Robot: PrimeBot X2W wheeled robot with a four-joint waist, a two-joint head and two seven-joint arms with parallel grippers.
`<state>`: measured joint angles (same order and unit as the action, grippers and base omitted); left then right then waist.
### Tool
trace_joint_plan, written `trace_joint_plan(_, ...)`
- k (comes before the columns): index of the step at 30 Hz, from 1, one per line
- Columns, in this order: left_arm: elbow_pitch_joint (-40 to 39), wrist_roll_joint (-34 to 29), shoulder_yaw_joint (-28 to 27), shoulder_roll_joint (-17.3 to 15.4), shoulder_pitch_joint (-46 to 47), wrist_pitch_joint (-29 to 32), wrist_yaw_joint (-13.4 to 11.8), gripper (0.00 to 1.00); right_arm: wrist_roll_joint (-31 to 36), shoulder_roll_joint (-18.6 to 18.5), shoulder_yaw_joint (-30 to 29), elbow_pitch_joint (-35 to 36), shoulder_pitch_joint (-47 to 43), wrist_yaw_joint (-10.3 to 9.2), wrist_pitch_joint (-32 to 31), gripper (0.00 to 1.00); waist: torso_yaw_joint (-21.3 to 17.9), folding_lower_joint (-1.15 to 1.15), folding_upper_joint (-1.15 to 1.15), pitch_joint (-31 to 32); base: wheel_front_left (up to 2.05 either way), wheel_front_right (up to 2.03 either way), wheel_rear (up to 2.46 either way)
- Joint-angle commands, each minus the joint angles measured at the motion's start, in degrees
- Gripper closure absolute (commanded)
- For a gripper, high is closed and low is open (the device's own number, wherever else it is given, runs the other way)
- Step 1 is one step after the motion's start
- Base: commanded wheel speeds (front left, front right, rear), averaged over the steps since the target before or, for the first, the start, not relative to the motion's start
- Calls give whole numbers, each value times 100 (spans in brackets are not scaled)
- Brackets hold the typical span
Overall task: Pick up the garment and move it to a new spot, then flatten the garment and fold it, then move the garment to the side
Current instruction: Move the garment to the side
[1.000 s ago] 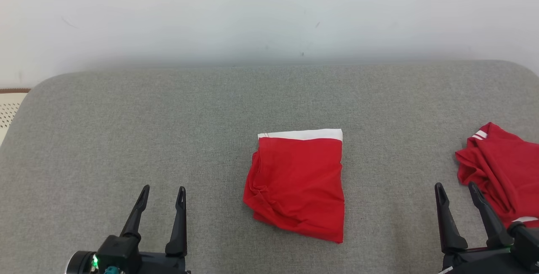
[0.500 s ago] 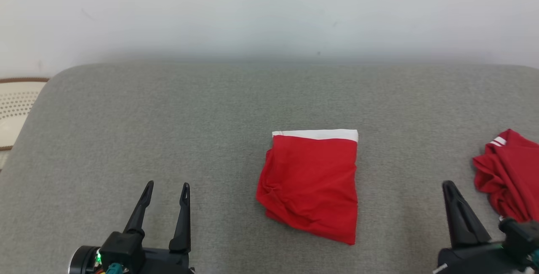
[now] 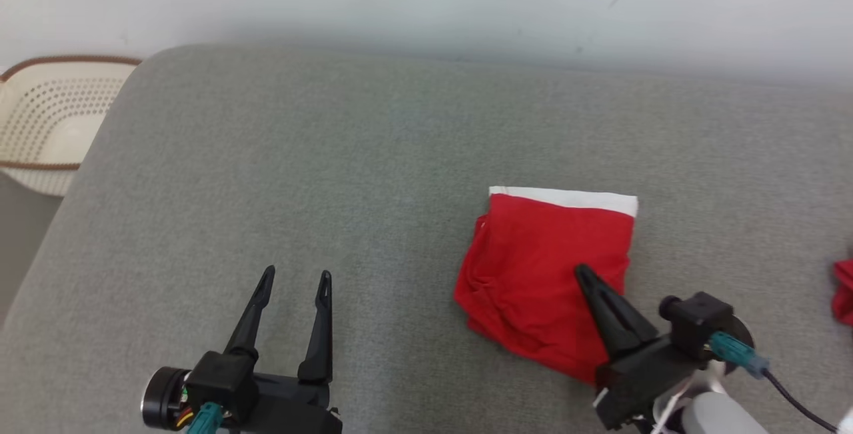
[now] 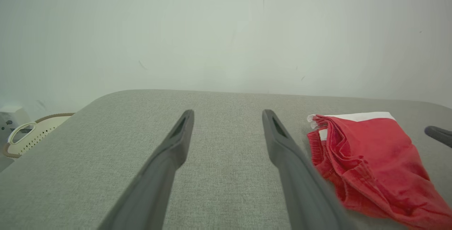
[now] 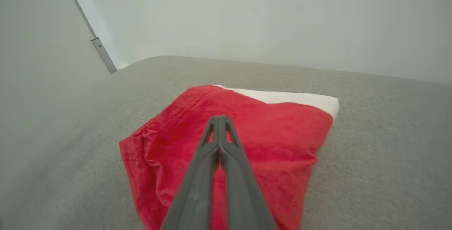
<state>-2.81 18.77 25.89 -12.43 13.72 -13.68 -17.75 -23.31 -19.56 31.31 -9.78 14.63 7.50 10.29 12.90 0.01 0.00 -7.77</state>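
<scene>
My right gripper (image 3: 582,272), clenched empty, hangs over the folded red garment (image 3: 533,254); my left gripper (image 3: 296,274) gapes nearer the cushion (image 3: 333,154)'s left edge.

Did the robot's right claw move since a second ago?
Yes. The right gripper swung left: it was beside the folded red garment, and now its shut fingers are over it.

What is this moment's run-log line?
phase: folded, side move pending | folded red fabric garment with white band: flat on grey fabric cushion | right claw: shut, over garment | left claw: open, empty
</scene>
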Motion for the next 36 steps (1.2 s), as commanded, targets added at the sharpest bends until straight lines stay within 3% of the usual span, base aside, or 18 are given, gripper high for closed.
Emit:
trace_joint_plan(1,30,-34,18,28,84,-38,4,0,-132,-8,210,-195,197,-3,113,100,255,-1,0,-235,0,0,0)
trace_joint_plan(11,168,-63,43,183,241,-110,63,0,-722,137,1493,-1265,1070,-3,398,100,463,-1,0,-451,0,0,0)
trace_joint_plan(17,206,-76,0,178,206,-125,72,0,-1075,199,2424,-1495,1283,-2,452,100,414,-1,0,-435,0,0,0)
trace_joint_plan(22,194,-96,-18,173,191,-134,34,0,-1297,172,2772,-1507,1368,-3,489,100,339,-1,0,-429,0,0,0)
trace_joint_plan(26,201,-94,-59,126,168,-137,24,0,-1382,127,2597,-1279,1331,-3,501,100,192,-1,0,-383,0,0,0)
trace_joint_plan(36,173,-92,-127,2,118,-112,-9,0,-891,-46,1299,-19,704,-3,491,100,-261,-1,0,-215,0,0,0)
